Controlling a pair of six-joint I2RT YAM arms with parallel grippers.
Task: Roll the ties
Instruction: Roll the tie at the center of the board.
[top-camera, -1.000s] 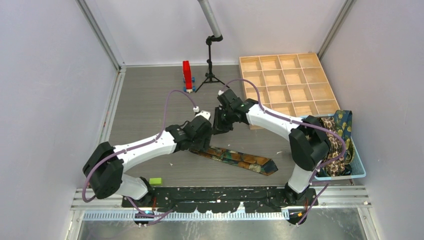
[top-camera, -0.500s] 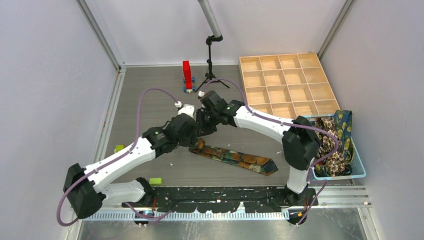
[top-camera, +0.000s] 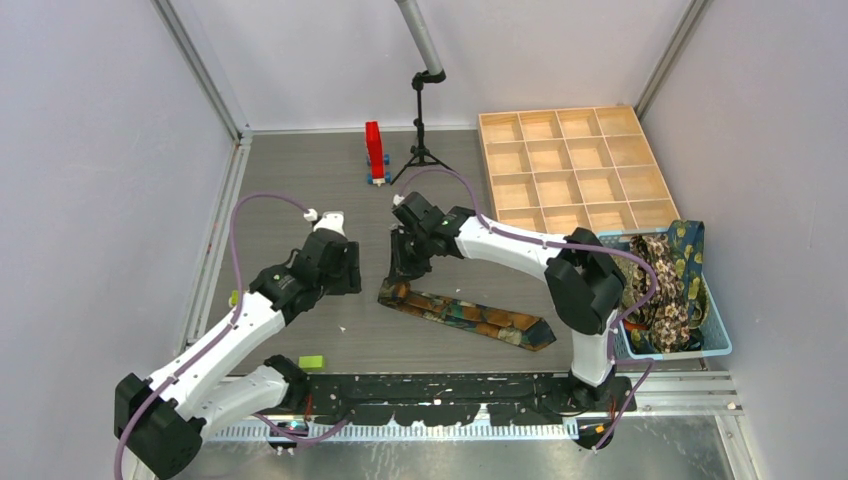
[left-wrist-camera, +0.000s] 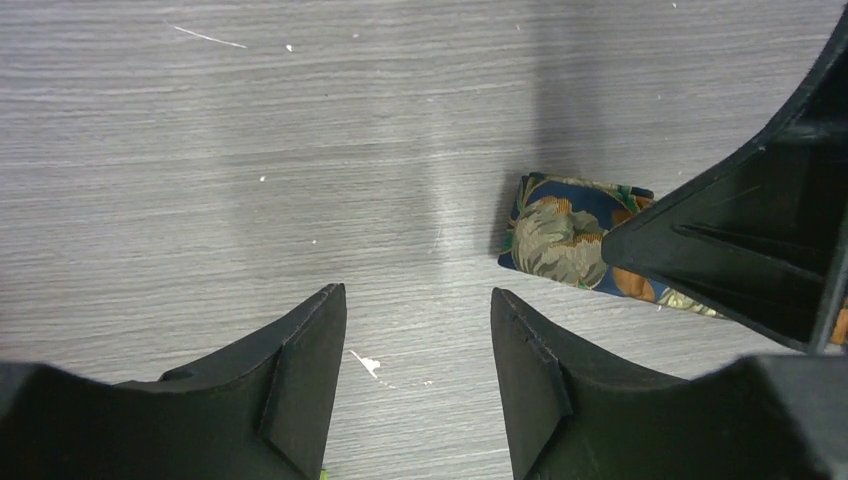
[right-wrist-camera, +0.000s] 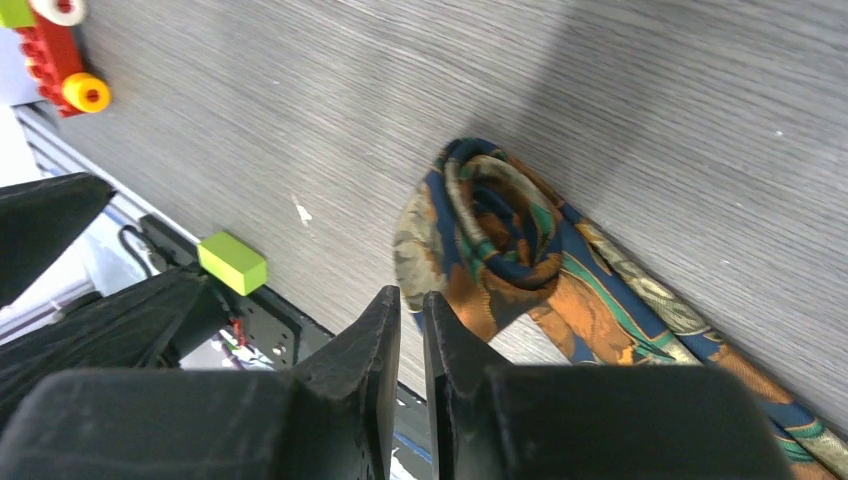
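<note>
**Item: tie** (top-camera: 470, 316), navy with an orange and green leaf pattern. It lies flat on the bench (top-camera: 290, 190), front of centre, running slantwise from a rolled end (right-wrist-camera: 490, 225) on the left to a pointed tip at the right, near the front edge. Only the first few turns are coiled; the rest is a flat strip.

**Item: further ties** (top-camera: 665, 290), heaped in the light blue basket (top-camera: 722, 345) against the right wall, well apart from the flat one.

**Left tool** (left-wrist-camera: 415, 300): fingers wide apart and holding nothing, over bare bench to the left of the rolled end, not touching it.

**Right tool** (right-wrist-camera: 412, 300): narrow, fingers almost together with nothing seen between them. The tips are just beside the coil's edge; whether they touch it cannot be told.

**Open room:** bare bench to the left and behind the coil.

**Edges:**
- wooden compartment tray (top-camera: 560, 112), back right corner
- red block stack (top-camera: 374, 152) and black tripod (top-camera: 421, 150), back centre
- green block (top-camera: 311, 361), front edge
</note>
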